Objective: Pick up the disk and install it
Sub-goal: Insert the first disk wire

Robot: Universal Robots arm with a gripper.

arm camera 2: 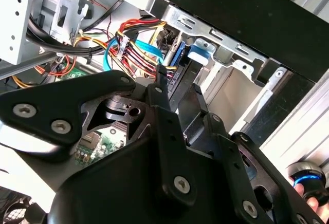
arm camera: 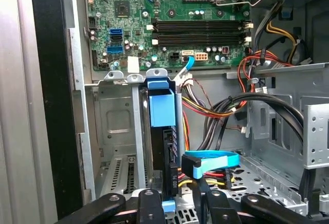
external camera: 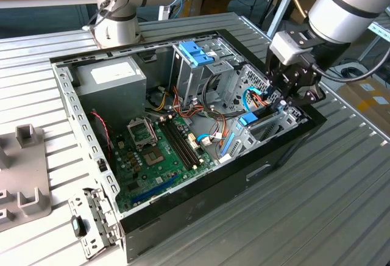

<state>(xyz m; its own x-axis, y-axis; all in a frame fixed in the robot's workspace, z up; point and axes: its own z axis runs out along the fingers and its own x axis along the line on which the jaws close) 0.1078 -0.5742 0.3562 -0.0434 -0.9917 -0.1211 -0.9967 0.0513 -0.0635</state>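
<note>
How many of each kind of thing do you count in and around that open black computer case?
Grey robot arms: 2
Open black computer case: 1
Green circuit board: 1
Grey metal box with white label: 1
Blue-framed disk: 1
Total: 6

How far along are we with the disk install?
Done: the disk stands on edge in a slot of the drive cage, inside the open computer case. In hand: the tool sits right at the disk's outer end, above the cage. Left: I cannot tell whether the disk is fully seated, nor whether the tool grips it.
</note>
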